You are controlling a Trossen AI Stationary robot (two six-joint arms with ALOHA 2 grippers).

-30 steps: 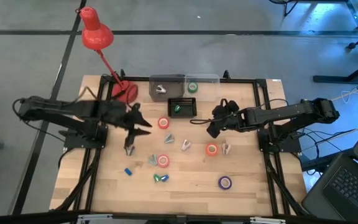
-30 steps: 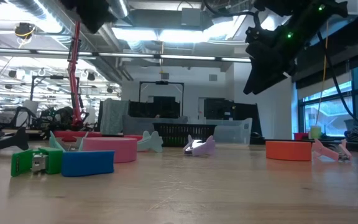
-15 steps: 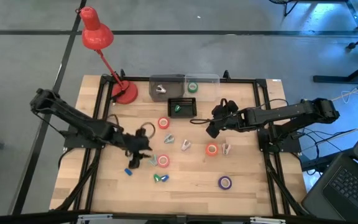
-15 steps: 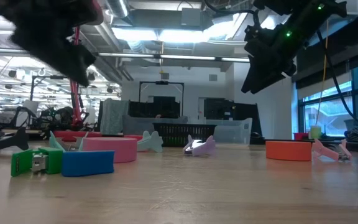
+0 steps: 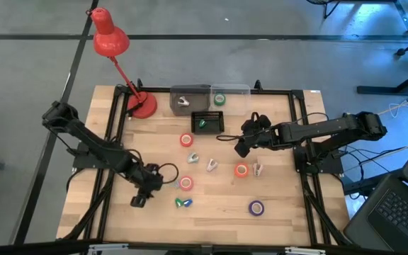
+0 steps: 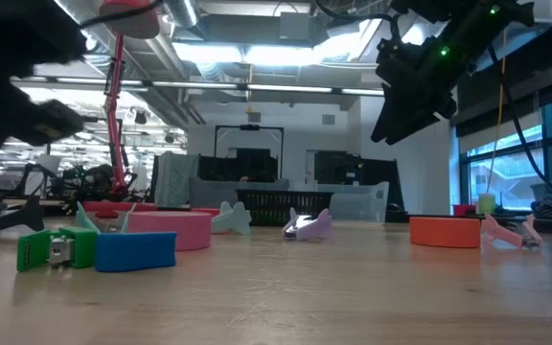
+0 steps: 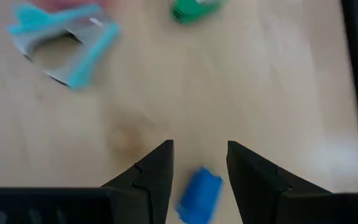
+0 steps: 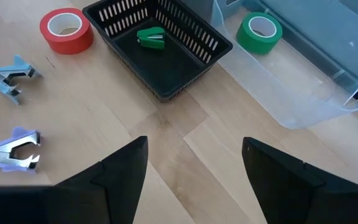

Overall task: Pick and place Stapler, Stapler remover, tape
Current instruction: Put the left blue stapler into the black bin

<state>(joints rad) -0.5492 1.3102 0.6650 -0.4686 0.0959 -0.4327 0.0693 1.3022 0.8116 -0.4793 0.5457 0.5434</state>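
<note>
Left gripper [image 7: 197,163] open, straddling a small blue stapler [image 7: 199,194] (partly cut off); right gripper [image 8: 193,163] open above counter [image 5: 282,191].

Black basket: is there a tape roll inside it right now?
No. The black basket holds only a small green stapler; the green tape roll sits in the clear bin.

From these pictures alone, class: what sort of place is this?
Probably a robotics lab or workshop: two robot arms at a wooden table, exposed ceiling ducts and lights, and monitors and equipment in the open room behind.
</note>
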